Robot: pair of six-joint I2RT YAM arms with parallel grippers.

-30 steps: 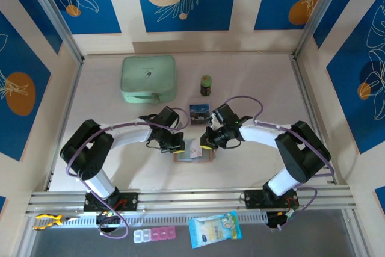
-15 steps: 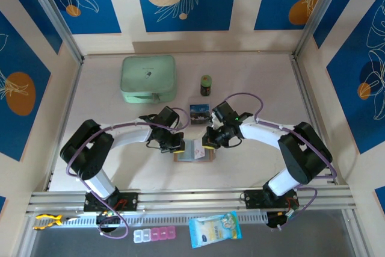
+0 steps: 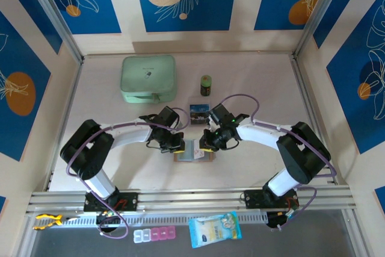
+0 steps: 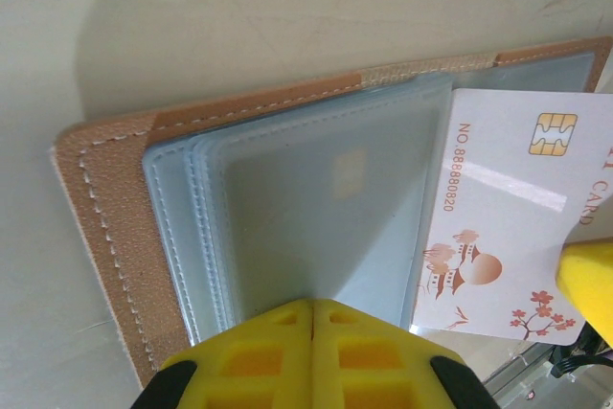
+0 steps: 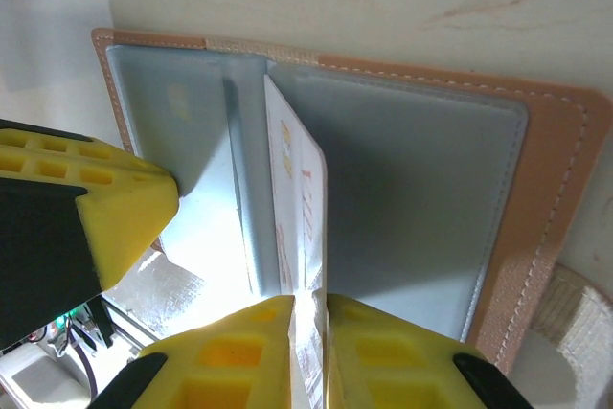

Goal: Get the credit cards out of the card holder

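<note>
The salmon-pink card holder (image 3: 191, 157) lies open on the table between both arms, its grey sleeves up. My left gripper (image 4: 314, 306) is shut, and its tips press on the left stack of sleeves (image 4: 316, 198). A whitish credit card (image 4: 498, 213) with a gold chip and red drawings sticks up out of the card holder (image 4: 105, 198). In the right wrist view that card (image 5: 299, 189) stands on edge over the fold of the card holder (image 5: 556, 198). My right gripper (image 5: 308, 308) is part open around its near edge. The left gripper's yellow finger (image 5: 86, 217) shows at the left.
A mint-green zip case (image 3: 148, 79) lies at the back left, with a small green-lidded jar (image 3: 206, 85) to its right. A small dark blue block (image 3: 199, 112) sits just behind the card holder. A printed packet (image 3: 215, 229) and a pill box (image 3: 154, 234) lie in front of the rail.
My right gripper has shifted slightly left and farther over the card holder, and the whitish card has come more upright. The left arm has stayed put.
</note>
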